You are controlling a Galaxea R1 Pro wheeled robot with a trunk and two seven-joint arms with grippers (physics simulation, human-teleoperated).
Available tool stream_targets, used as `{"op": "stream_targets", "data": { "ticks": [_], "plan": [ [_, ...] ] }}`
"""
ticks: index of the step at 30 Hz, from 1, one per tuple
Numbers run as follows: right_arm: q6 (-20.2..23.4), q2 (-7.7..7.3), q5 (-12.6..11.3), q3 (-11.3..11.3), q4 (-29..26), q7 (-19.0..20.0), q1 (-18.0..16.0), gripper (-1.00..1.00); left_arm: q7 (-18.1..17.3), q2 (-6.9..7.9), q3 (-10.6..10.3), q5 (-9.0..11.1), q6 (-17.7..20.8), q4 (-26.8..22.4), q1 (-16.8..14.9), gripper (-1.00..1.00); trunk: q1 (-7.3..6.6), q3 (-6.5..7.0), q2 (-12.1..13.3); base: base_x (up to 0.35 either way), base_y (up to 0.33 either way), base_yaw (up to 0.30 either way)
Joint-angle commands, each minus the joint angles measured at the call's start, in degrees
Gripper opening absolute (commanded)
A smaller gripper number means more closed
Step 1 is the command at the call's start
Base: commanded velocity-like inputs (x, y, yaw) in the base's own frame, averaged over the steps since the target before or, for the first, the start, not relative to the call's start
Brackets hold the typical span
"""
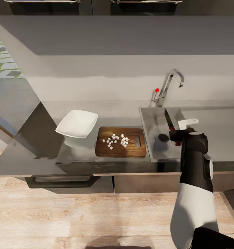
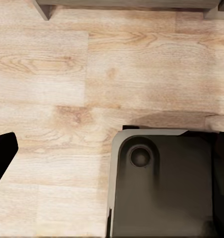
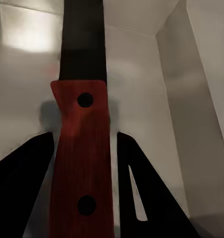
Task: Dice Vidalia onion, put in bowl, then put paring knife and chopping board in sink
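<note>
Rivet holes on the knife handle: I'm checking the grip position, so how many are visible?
2 on the paring knife: one near the blade end, one lower down between the right hand's fingers. More may be hidden below.

We see a pale grey wall [image 1: 106, 69] running behind the worktop, dark upper cabinets [image 1: 92, 7] above it, and light wood plank flooring [image 1: 78, 218] below. Grey cabinet fronts [image 1: 144, 183] sit under the slab. At far left, a patterned patch [image 1: 2, 62] may be a reflection.
</note>
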Motion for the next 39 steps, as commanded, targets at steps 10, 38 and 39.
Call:
{"op": "stream_targets", "data": {
  "ticks": [10,38,39],
  "plan": [
    [-10.8,0.06,-2.0,-7.1,17.5,-0.8,-0.1,-1.00,0.3,0.10,-0.3,0.7,-0.1,1.6,0.0,1.00,0.03,-0.08,-0.1,0.000,0.000,0.000],
    [-22.0,0.06,-7.9,-13.9,32.3,-10.6,-0.1,-1.00,0.3,0.10,-0.3,0.7,-0.1,1.8,-0.1,1.00,0.03,-0.08,-0.1,0.093,0.000,0.000],
    [-22.0,0.06,-7.9,-13.9,32.3,-10.7,-0.1,-1.00,0.3,0.10,-0.3,0.7,-0.1,1.9,-0.1,1.00,0.03,-0.08,-0.1,0.000,0.000,0.000]
  ]
}}
